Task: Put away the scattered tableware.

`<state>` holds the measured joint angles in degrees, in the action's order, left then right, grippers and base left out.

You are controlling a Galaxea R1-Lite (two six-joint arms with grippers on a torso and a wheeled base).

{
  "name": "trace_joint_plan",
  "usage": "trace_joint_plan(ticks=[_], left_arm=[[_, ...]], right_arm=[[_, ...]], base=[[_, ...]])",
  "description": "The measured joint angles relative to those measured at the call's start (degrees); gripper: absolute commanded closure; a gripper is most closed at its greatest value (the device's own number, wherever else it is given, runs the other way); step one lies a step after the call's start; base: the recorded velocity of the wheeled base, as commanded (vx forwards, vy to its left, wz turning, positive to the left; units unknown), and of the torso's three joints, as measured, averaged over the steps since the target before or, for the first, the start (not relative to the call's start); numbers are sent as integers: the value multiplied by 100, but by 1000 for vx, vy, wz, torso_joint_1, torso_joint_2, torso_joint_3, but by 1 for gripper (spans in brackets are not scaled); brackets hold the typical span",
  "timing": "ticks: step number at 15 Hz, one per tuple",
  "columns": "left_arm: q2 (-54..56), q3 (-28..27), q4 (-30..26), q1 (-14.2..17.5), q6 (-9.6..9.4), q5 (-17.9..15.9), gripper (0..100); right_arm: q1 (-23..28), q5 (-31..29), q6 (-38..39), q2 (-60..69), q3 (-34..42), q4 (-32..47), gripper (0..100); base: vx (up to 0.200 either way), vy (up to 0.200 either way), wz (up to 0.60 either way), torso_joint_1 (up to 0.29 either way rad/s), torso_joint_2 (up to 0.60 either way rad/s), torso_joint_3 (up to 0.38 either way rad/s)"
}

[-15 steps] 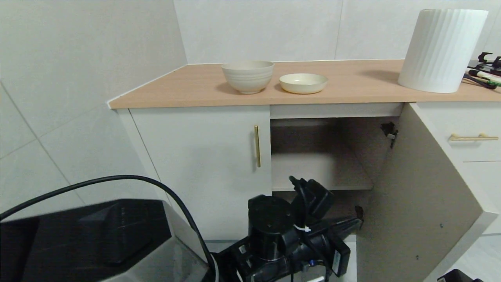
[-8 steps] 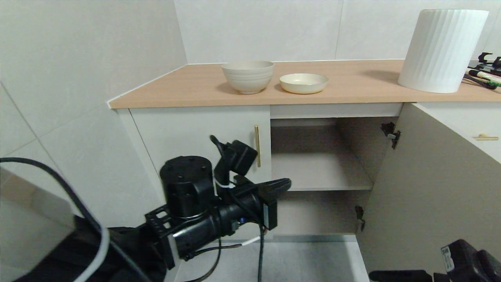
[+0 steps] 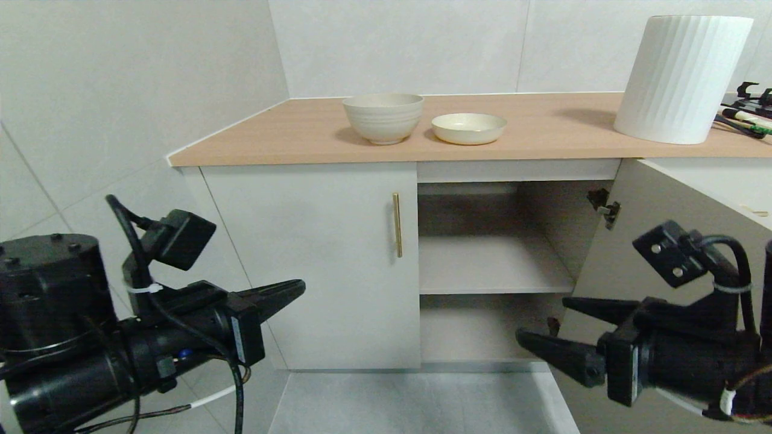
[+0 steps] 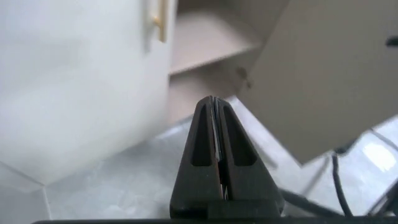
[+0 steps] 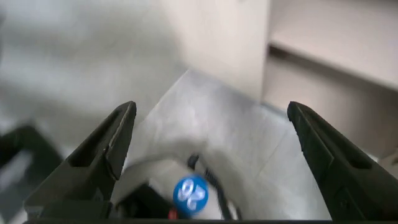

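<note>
Wood-toned worktop (image 3: 271,135): carries ribbed bowl (image 3: 382,117) and shallow dish (image 3: 468,128), side by side, just apart.
Cupboard: right door (image 3: 657,241) swung open; inner shelf (image 3: 488,265) below the dish.
Left pincer (image 3: 294,288): fingers together, low before the closed door (image 3: 313,253).
Right pincer (image 3: 541,319): fingers apart, low beside the open door.
White cylinder (image 3: 681,78): worktop's right end.

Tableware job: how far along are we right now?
Done: the cabinet door stands open, baring the shelf. In hand: nothing; left claw shut, right claw open, both held low. Left: bowl and dish sit on the countertop.
</note>
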<state>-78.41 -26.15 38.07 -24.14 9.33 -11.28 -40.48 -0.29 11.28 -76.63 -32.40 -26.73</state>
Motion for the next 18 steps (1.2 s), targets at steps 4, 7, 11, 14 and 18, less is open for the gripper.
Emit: trace_joint_plan(ticks=[4, 7, 11, 14, 18], left_arm=[[197, -33, -11, 315, 4, -101, 0], [200, -149, 13, 352, 13, -112, 0], [228, -205, 38, 361, 15, -106, 0], [265, -240, 33, 367, 15, -93, 0], [278, -251, 13, 367, 9, -84, 0]], right_arm=[[369, -26, 388, -438, -1335, 1007, 0], [413, -46, 567, -680, -1562, 1056, 0], [422, -50, 892, -794, -1709, 1051, 0], [422, -49, 895, -837, -1731, 1051, 0], [411, -46, 895, -864, -1715, 1068, 0]], base=[[0, 0, 0, 0, 0, 0], [0, 0, 0, 0, 0, 0], [0, 0, 0, 0, 0, 0], [0, 0, 0, 0, 0, 0], [100, 0, 0, -1, 1, 0]])
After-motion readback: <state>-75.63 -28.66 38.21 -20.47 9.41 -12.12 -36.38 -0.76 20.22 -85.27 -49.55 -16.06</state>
